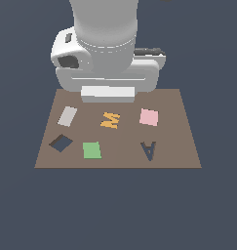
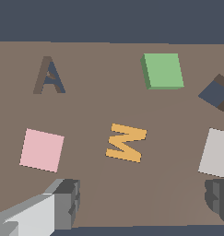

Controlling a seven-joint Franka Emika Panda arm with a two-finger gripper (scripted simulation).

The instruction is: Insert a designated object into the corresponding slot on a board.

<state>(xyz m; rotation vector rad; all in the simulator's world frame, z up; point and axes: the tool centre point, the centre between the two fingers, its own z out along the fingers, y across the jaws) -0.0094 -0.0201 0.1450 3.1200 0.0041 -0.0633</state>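
The green tile (image 1: 91,150) (image 2: 162,70) lies flat on the brown board (image 1: 125,141) (image 2: 95,101), near its front edge in the exterior view. The slot (image 1: 61,143) (image 2: 216,92), a dark diamond-turned recess, sits just to the tile's left in the exterior view, a small gap apart. My gripper (image 2: 141,200) hangs open above the board's far side, with nothing between its fingers (image 2: 62,203). It is well away from the tile. In the exterior view the wrist body (image 1: 108,93) hides the fingertips.
On the board also lie an orange M-shaped piece (image 1: 110,119) (image 2: 126,142), a pink square (image 1: 148,117) (image 2: 42,150) and a grey rectangle (image 1: 67,115) (image 2: 215,152). A dark A-shaped cutout (image 1: 148,150) (image 2: 49,76) sits at the front right in the exterior view.
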